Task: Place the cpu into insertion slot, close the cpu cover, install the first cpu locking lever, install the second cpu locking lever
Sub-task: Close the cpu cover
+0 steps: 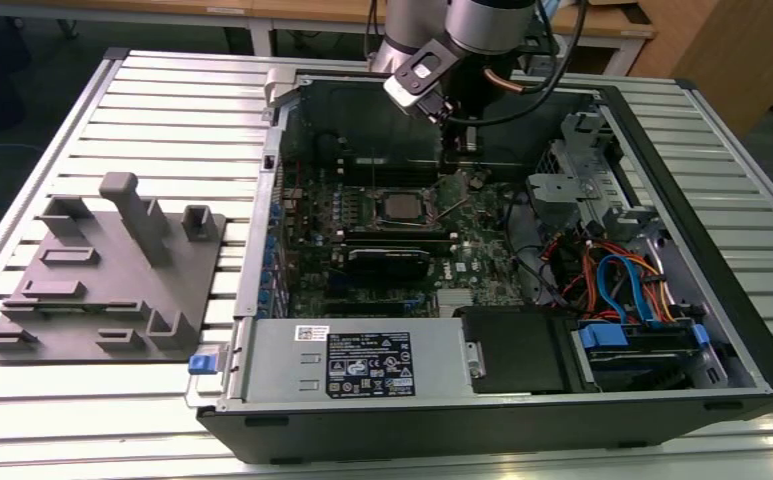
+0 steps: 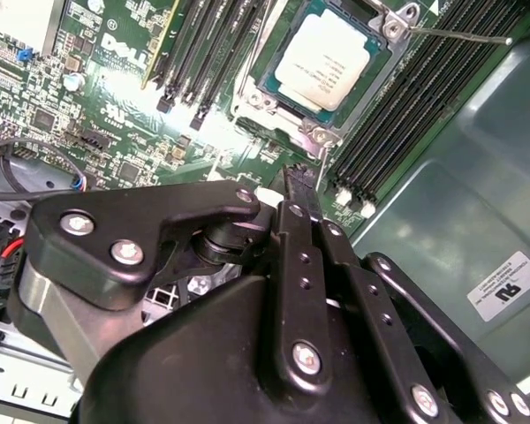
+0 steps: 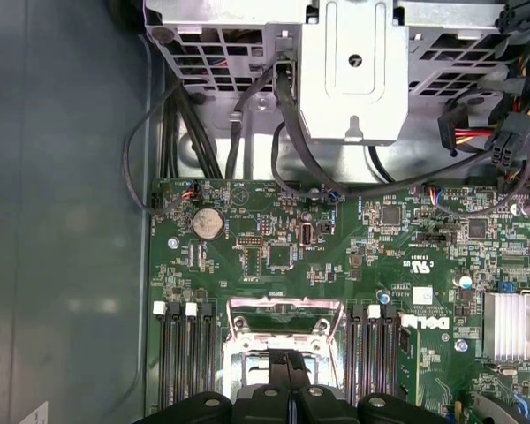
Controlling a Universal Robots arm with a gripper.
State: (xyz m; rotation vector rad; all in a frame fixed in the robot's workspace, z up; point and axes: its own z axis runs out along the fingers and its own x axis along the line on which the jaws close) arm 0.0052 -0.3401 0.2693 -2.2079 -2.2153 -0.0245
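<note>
Jaws are seen pressed together with nothing pinched, held low just beside the insertion slot in the second wrist view. This is judged a pushing posture rather than a grasp, since the cpu is already seated flat in that slot, mid-board toward the far side of the open case on the desk. Counted: one cpu, one slot, two thin lever rods sticking free, one at each side of the socket, two banks of memory slots flanking it.
</note>
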